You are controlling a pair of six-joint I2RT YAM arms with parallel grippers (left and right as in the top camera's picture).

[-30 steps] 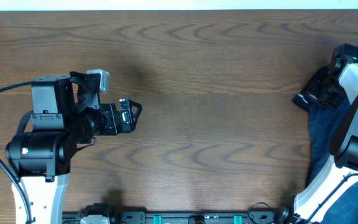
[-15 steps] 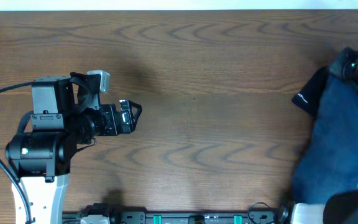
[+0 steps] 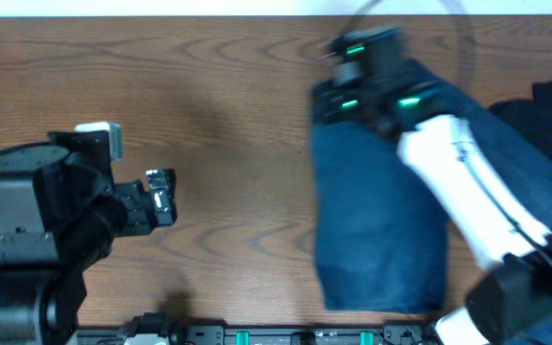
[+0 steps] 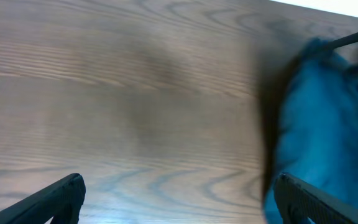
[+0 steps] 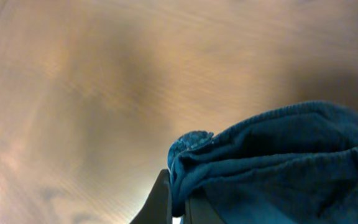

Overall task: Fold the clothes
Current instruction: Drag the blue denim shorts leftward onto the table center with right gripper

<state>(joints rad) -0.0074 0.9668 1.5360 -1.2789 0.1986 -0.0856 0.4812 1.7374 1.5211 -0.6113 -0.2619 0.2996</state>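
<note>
The clothes (image 3: 377, 220), a pair of dark blue denim shorts, hang and trail from the back middle of the table down toward the front edge. My right gripper (image 3: 338, 81) is shut on a bunched edge of the clothes (image 5: 278, 162); in the right wrist view the fabric is pinched between the right gripper's (image 5: 179, 208) fingers. The image there is motion-blurred. My left gripper (image 3: 168, 196) stands open over bare wood at the left, well apart from the shorts. In the left wrist view the left gripper (image 4: 179, 211) holds nothing, and the clothes (image 4: 328, 124) show at the right.
A black garment (image 3: 549, 115) lies at the table's right edge, behind my white right arm (image 3: 468, 192). The wooden table (image 3: 238, 115) is bare between the left gripper and the shorts. A rail with connectors (image 3: 257, 335) runs along the front edge.
My right arm has swept from the right edge to the back middle, pulling the shorts out over the table. The left arm has drawn back slightly to the left.
</note>
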